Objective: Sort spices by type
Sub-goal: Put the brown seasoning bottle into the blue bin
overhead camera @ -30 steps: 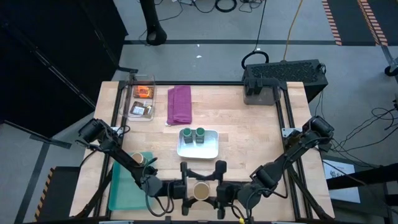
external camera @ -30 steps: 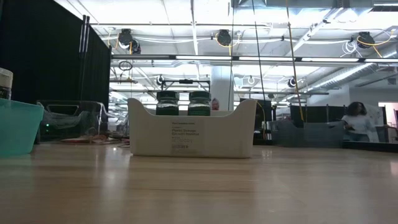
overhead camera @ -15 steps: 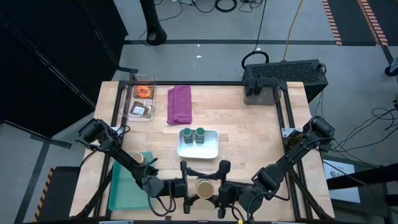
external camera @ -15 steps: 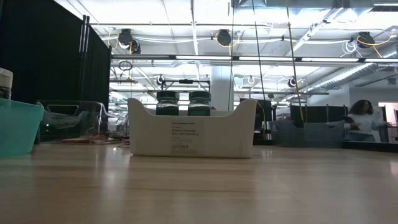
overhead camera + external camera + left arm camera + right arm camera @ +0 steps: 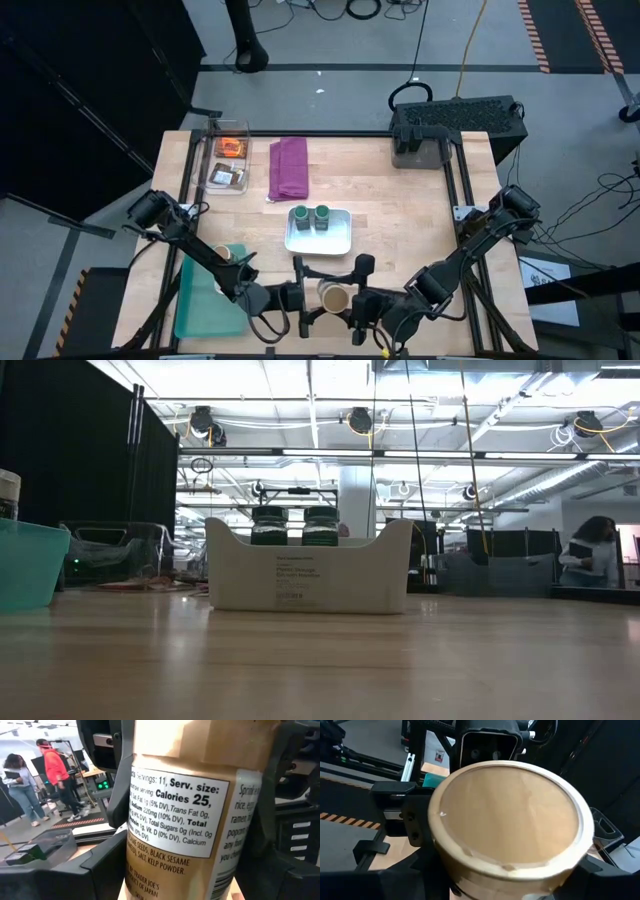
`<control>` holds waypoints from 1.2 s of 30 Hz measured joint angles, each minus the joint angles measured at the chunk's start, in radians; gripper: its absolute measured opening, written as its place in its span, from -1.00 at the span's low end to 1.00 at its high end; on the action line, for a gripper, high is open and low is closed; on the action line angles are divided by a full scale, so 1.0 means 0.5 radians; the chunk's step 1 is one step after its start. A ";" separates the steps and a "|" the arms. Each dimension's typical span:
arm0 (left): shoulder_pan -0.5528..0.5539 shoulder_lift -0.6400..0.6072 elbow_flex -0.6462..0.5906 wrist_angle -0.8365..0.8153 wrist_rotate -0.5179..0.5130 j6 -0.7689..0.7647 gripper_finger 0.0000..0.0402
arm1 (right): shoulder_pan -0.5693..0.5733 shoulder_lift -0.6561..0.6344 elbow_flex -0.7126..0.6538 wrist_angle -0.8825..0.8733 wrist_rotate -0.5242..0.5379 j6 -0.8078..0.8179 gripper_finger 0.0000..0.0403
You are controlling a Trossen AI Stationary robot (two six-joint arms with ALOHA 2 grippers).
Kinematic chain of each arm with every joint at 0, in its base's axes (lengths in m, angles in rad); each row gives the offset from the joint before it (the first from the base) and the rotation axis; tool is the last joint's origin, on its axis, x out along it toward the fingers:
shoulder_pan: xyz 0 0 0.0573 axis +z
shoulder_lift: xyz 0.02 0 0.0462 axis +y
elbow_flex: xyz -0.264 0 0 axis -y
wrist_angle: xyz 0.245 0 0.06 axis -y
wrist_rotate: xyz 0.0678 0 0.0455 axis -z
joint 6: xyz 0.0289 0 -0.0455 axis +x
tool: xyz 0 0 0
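Two grippers, one jar: the left gripper [image 5: 302, 297] and the right gripper [image 5: 358, 297] face each other at the near edge of the table [image 5: 420, 210], with a tan-lidded seasoning jar [image 5: 331, 297] upright between them.
Right tool: closed on the jar, by my reading; its wrist view looks straight onto the tan lid.
Left tool: jaws stand wide on either side of the jar's labelled body. They look not yet clamped, though actual contact is hard to judge.
Step in hand: most likely a pass of the jar from right to left.
Likely goal: the teal bin [image 5: 200, 305] on the left, where another tan-lidded jar [image 5: 222, 255] already sits.
Other sorted groups: two green-lidded jars [image 5: 311, 214] stand in the white tray [image 5: 340, 240]. The orange packet [image 5: 232, 147] and the dark brown packet [image 5: 228, 177] lie in the clear container [image 5: 213, 160] at the far left.
Doing it well: the left pads should close square on the jar's round body, below the lid and clear of the right fingers. The right should let go only once that hold is firm.
Hazard: a smooth round jar can twist or slip if both arms pull together, or if the release comes too early.
After the pass: the right arm should back straight away so the jar is not dragged along.
Unrelated item: the folded purple cloth [image 5: 288, 167] lies well apart.
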State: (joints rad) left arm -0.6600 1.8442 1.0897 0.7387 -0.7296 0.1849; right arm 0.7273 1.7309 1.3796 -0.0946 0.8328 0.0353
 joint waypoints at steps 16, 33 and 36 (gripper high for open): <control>0.007 0.000 -0.009 0.021 -0.048 -0.194 0.82 | 0.017 -0.028 -0.005 0.063 0.121 -0.263 0.21; -0.032 -0.030 -0.005 0.039 -0.024 -0.145 0.87 | 0.120 -0.258 -0.002 -1.179 0.077 0.939 0.21; 0.002 -0.030 0.065 0.050 0.002 -0.143 0.87 | 0.106 -0.205 -0.002 -1.254 -0.091 1.089 0.21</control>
State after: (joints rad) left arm -0.6592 1.8294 1.1220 0.7639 -0.7287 0.1135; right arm 0.7804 1.6286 1.3788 -0.7215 0.7872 0.5799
